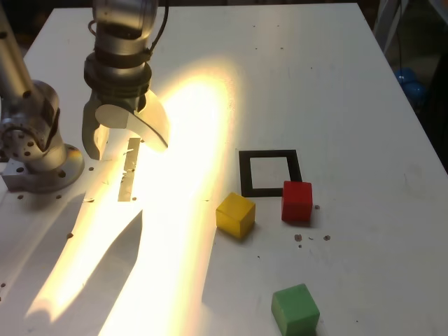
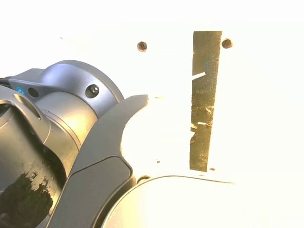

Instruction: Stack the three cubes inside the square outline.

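Observation:
Three cubes lie apart on the white table (image 1: pixel 336 84). The yellow cube (image 1: pixel 235 215) sits just in front of the black square outline (image 1: pixel 269 173). At the outline's near right corner stands the red cube (image 1: pixel 297 201), touching or overlapping the tape. Nearest the camera is the green cube (image 1: pixel 295 309). My gripper (image 1: pixel 126 148) hangs open and empty at the exterior view's left, far from all the cubes and over a thin tape strip (image 1: pixel 129 168). The wrist view shows one dark finger (image 2: pixel 109 137) and that strip (image 2: pixel 206 99), but no cube.
The arm's round metal base (image 1: pixel 38 161) is bolted to the table at the exterior view's left, close to the gripper. Strong light glares in a band across the table's left half. Blue objects (image 1: pixel 409 80) lie off the table's right edge.

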Available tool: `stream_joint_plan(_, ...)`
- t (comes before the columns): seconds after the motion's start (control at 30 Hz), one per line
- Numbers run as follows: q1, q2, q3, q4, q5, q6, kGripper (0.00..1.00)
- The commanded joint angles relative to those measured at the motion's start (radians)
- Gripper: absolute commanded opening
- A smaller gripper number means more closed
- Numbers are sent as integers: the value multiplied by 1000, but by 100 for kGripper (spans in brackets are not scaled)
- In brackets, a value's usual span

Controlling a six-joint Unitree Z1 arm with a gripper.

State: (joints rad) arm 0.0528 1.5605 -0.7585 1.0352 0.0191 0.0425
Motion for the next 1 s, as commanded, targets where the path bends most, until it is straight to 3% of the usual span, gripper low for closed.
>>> stream_joint_plan(0.0,3,7,7,-10,-2,3,97)
stream_joint_plan(0.43,7,5,-17,-11,-2,6,97)
stream_joint_plan(0.7,-121,14,-387,250,30,-34,96)
stream_joint_plan(0.97,-225,149,-779,420,58,-58,96)
